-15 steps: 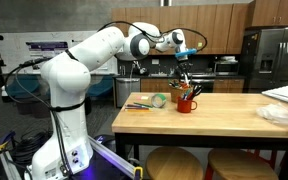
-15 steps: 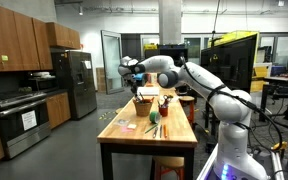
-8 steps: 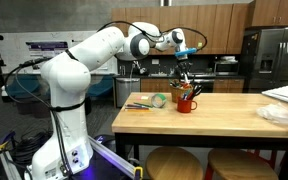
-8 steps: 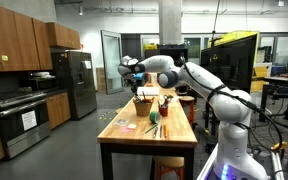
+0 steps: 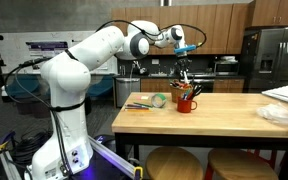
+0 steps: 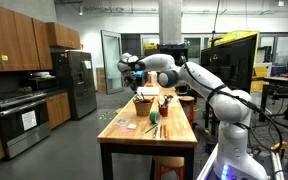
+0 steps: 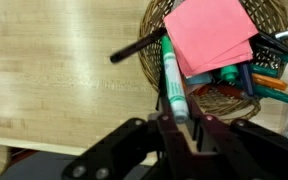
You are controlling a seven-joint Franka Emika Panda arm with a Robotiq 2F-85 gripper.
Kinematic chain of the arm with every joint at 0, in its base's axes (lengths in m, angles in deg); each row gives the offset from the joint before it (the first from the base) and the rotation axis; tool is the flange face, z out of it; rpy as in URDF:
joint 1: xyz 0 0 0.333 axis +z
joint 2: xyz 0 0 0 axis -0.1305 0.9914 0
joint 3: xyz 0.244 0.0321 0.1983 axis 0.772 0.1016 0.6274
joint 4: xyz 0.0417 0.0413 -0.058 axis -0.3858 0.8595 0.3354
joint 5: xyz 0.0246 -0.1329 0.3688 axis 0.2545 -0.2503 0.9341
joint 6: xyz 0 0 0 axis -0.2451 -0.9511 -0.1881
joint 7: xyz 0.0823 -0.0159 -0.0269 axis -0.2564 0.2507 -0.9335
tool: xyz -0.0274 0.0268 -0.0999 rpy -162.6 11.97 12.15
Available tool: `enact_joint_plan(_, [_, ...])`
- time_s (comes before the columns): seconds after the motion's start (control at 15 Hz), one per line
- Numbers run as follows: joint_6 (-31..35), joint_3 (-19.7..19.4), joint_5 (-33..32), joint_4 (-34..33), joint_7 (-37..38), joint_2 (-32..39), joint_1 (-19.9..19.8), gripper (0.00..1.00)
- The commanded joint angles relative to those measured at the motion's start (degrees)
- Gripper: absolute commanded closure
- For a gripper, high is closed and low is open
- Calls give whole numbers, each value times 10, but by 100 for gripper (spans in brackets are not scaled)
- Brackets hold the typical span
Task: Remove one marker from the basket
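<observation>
In the wrist view my gripper (image 7: 179, 125) is shut on a slim green and white marker (image 7: 173, 80), which points away from the jaws toward a woven basket (image 7: 216, 100). The basket holds pink sticky notes (image 7: 216, 35) and several other markers. A black marker (image 7: 136, 47) sticks out over its rim. In both exterior views the gripper (image 5: 184, 76) (image 6: 137, 82) hangs above the table, over the woven basket (image 6: 143, 103) and close to a red cup (image 5: 187, 103) (image 6: 165, 105) with pens sticking out of its top.
A pale green round object (image 5: 160, 100) and loose markers (image 5: 137, 104) lie on the wooden table (image 5: 214, 118). White items (image 5: 284, 95) sit at one end of the table. Stools stand below the near edge. Kitchen cabinets and a fridge stand behind.
The gripper has risen very slightly with the marker in it. Nothing else has moved.
</observation>
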Motion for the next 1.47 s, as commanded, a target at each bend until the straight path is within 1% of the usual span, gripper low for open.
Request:
enact_joint_plan(0.0, [-13, 11, 9, -6, -10, -18, 0, 95])
enact_joint_plan(0.4, [-15, 35, 17, -26, -8, -38, -3, 95])
enact_joint_plan(0.47, [-42, 20, 34, -83, -16, -14, 3, 95])
enact_joint_plan(0.67, [-77, 26, 66, -112, -20, -23, 1, 95])
enact_joint_plan(0.73, [-79, 42, 64, -93, -20, -43, -4, 95])
enact_joint_plan(0.8, [-80, 29, 80, -78, -23, -59, 1, 95])
enact_joint_plan(1.07, [-127, 29, 93, -76, -37, -88, 6, 95])
enact_joint_plan(1.4, [-209, 28, 101, -73, -49, -121, 15, 95])
